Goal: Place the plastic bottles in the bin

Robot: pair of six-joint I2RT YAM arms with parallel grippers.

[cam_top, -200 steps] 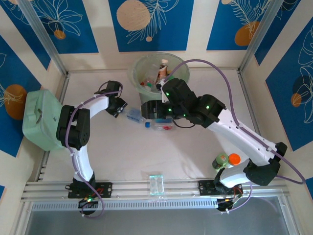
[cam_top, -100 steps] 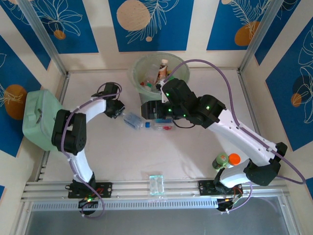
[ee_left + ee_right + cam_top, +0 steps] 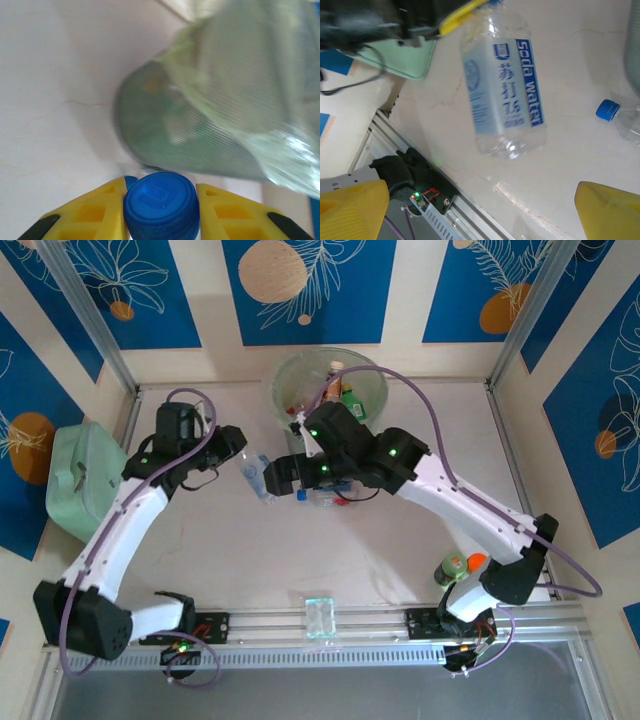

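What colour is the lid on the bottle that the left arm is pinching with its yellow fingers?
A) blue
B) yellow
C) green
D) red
A: the left wrist view shows a blue cap on the soda water bottle, sitting right between the two fingers of the left gripper.

L gripper (image 3: 240, 452) holds clear bottle (image 3: 257, 478) nr bin (image 3: 278, 378)

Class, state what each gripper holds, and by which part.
Left gripper grips the soda water bottle by its blue-capped top; right gripper, open, holds nothing.
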